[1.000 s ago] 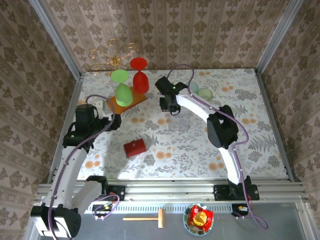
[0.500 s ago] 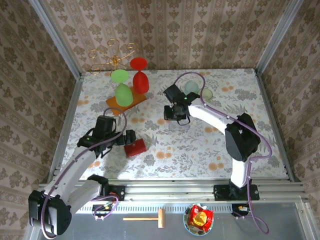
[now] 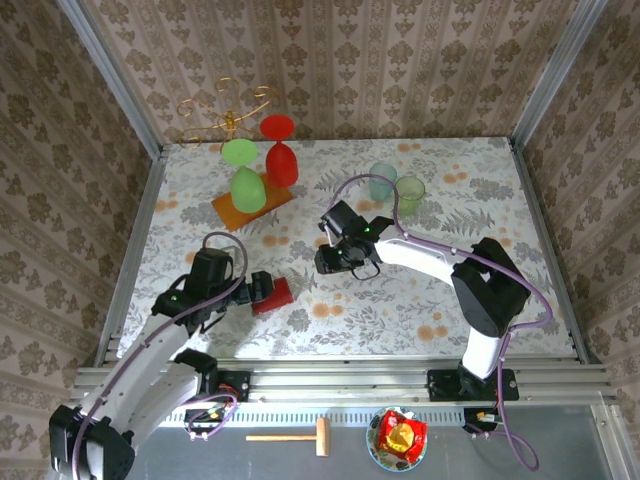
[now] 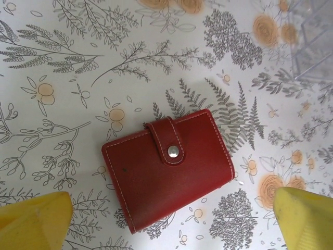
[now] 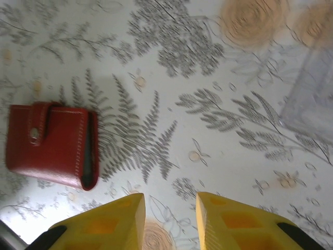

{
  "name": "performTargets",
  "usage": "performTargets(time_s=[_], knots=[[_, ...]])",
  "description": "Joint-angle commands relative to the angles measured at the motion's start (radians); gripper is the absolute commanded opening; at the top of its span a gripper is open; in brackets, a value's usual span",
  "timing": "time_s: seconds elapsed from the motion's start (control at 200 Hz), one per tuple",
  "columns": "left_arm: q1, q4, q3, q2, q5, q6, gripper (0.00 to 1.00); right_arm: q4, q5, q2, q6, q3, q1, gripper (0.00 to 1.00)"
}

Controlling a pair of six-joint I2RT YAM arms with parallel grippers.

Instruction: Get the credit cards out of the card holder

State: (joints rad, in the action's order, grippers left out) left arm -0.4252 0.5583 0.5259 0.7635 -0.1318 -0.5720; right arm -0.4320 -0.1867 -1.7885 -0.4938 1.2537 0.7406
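The red card holder [image 4: 166, 174] lies shut on the flowered table, its tab snapped down. In the top view the card holder [image 3: 279, 292] sits left of the middle. My left gripper [image 4: 171, 229] hovers right over it, open wide, with one yellow fingertip [image 4: 34, 221] on each side. From above, the left gripper [image 3: 261, 291] covers part of the holder. My right gripper [image 3: 335, 262] hangs over bare table to the holder's right. In its wrist view the right gripper [image 5: 169, 221] is open by a small gap with nothing in it, and the card holder [image 5: 49, 146] is at the left. The credit cards are hidden.
An orange board [image 3: 252, 207] at the back left carries green and red glasses, with a gold wire rack [image 3: 225, 112] behind. Two pale cups [image 3: 395, 185] stand at the back middle. A clear plastic box [image 5: 309, 99] sits on the table beside my right gripper.
My left arm swung in from the left edge to above the holder. My right arm came forward from the back toward the middle, and its jaws widened slightly.
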Motion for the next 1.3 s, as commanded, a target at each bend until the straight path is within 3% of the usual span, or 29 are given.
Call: performTargets(time_s=[0.0,0.37,0.545,0.845,1.295], knots=[[-0.013,0.044,0.014,-0.017,-0.008,-0.08,0.99,0.079,-0.039,-0.016,0.043,0.031,0.032,0.32],[-0.066,0.038,-0.056,-0.076,-0.054,-0.267,0.96,0.124,-0.172,-0.192,0.079,0.142,0.097,0.35],[-0.11,0.025,-0.074,-0.082,-0.042,-0.329,0.84,0.106,-0.2,-0.248,0.086,0.214,0.097,0.35],[-0.146,-0.032,-0.134,-0.058,-0.022,-0.416,0.72,0.037,-0.23,-0.347,0.114,0.368,0.098,0.35],[-0.159,-0.092,-0.221,-0.058,-0.048,-0.471,0.7,0.014,-0.325,-0.477,0.113,0.459,0.099,0.34]])
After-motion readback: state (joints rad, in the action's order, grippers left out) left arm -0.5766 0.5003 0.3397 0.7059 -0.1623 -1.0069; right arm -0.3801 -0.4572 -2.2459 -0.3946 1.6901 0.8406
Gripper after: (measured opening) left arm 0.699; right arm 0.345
